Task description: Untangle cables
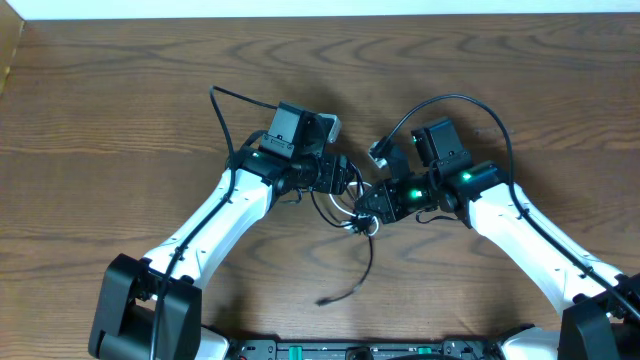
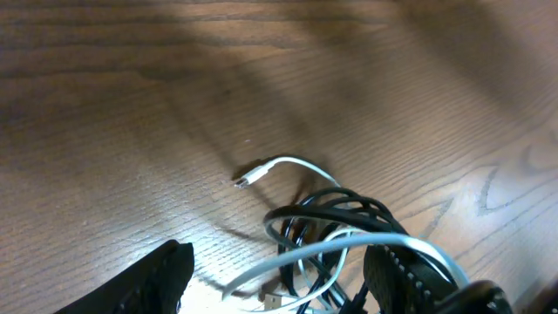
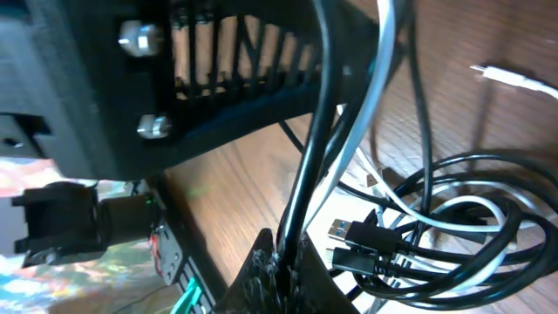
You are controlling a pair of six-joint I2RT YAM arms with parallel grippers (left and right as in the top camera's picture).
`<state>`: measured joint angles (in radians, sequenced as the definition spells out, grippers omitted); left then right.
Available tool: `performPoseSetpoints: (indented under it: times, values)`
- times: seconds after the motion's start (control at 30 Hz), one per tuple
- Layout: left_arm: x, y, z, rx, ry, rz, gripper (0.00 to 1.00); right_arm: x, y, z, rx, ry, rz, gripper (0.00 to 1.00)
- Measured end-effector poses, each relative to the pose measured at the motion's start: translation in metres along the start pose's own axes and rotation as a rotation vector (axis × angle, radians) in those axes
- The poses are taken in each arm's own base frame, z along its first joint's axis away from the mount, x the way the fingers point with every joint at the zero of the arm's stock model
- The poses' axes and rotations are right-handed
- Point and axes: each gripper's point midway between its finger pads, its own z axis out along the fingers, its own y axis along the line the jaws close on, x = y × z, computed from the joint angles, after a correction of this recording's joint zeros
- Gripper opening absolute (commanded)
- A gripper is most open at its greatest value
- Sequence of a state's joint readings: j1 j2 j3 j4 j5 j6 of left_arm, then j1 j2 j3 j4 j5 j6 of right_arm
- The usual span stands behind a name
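From above, the cables [image 1: 357, 212] form a small knot at centre frame, too dense for you to separate single strands. One black cord [image 1: 370, 262] trails out of it toward the lower centre of the table [image 1: 120, 100] and ends in a plug. Neither gripper's fingertips can be made out from above. In the left wrist view the left gripper [image 2: 279, 257] stands with its jaws wide apart, and both fingers are cut off by the bottom edge. The tangle lies at lower right against the finger on that side, with strands crossing the gap, and it runs out of frame below. A white cord [image 2: 288, 160] arcs out toward the centre, its plug hanging above the wood. In the right wrist view the right gripper [image 3: 281, 262] is closed at bottom centre, pinching a black and a white strand that rise to the top edge. Black loops and plugs lie at lower right. A dark ribbed housing [image 3: 131, 87] fills the upper left, blurred and too close for you to identify.
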<state>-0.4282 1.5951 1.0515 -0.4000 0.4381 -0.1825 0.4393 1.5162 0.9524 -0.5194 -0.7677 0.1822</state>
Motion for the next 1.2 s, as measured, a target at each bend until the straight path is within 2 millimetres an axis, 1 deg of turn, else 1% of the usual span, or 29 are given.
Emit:
performPoseSetpoints:
  times: [0.3,0.57,0.67,0.87,0.93,1.03,1.13,1.17,1.2]
  values:
    - [0.001,-0.003,0.001,0.004,0.003,0.006,0.67,0.000,0.004,0.000,-0.022,0.003,-0.005,0.01]
    - [0.011,-0.023,0.007,0.024,0.032,0.053,0.67,0.000,0.006,0.000,-0.034,0.002,-0.007,0.01]
    - [0.012,-0.023,0.008,0.022,0.033,0.055,0.67,0.000,0.007,0.000,-0.040,0.003,-0.008,0.01]
    - [0.011,-0.020,0.008,0.002,0.030,0.054,0.67,-0.001,0.023,-0.002,-0.135,0.005,-0.031,0.01]
    - [0.011,-0.019,0.008,-0.001,0.029,0.054,0.67,-0.001,0.023,-0.002,-0.136,0.006,-0.030,0.01]
    - [0.015,-0.018,0.008,-0.005,0.046,0.048,0.67,-0.002,0.013,0.000,-0.075,-0.003,0.004,0.02]
    - [0.027,-0.015,0.007,-0.017,0.093,0.032,0.67,-0.001,-0.010,0.000,0.057,-0.010,0.090,0.01]
    - [0.030,-0.015,0.007,-0.020,0.106,0.027,0.67,0.001,-0.019,-0.001,0.106,-0.010,0.120,0.05]
    - [0.031,-0.015,0.006,-0.019,0.108,0.027,0.67,0.004,-0.031,-0.003,0.172,-0.009,0.160,0.14]
